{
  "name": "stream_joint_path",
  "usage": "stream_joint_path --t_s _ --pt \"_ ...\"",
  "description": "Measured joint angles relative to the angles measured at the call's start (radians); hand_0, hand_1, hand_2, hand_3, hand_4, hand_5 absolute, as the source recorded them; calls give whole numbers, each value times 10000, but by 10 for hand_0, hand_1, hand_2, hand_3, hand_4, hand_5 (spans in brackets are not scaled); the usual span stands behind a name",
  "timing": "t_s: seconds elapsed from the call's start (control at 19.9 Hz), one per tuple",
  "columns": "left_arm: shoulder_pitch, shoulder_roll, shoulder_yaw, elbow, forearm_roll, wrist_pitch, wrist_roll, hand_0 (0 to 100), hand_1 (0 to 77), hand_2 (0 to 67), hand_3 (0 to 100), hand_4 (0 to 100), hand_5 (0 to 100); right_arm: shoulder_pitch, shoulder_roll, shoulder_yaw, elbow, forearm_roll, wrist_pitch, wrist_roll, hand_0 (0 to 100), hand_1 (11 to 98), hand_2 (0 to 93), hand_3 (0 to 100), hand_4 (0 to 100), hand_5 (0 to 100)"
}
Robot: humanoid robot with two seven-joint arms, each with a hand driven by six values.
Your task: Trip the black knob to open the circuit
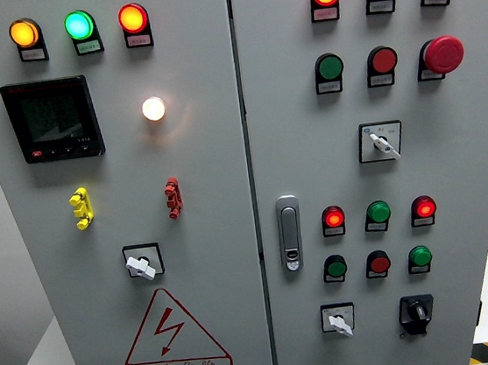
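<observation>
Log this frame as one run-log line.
phase: pre-reach | hands: not in view | target: black knob, lower right of right door, untouched | white lamp: lit

A grey control cabinet point(236, 342) with two doors fills the view. The black knob point(416, 313) sits at the lower right of the right door, beside a white rotary switch point(338, 320). Above them are rows of red and green buttons. On the left door there are a digital meter point(52, 119), a lit white lamp point(154, 109) and a red warning triangle point(174, 338).
</observation>
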Motion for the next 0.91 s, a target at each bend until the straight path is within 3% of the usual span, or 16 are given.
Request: stream_joint_path --t_s 0.3,0.65,0.91 --pt "4 -5 0 0 0 0 -1 0 0 194 261 99 86 864 23 -39 -289 28 -389 -75 1000 528 0 850 1000 1000" --pt "2 3 0 0 0 0 -1 0 0 194 261 99 86 1668 71 -62 -691 692 -425 -355 1000 541 0 889 1000 1000" --pt "-1 -7 0 0 0 0 -1 0 0 194 261 99 86 1872 71 -77 -918 723 -425 -395 1000 539 0 897 1000 1000"
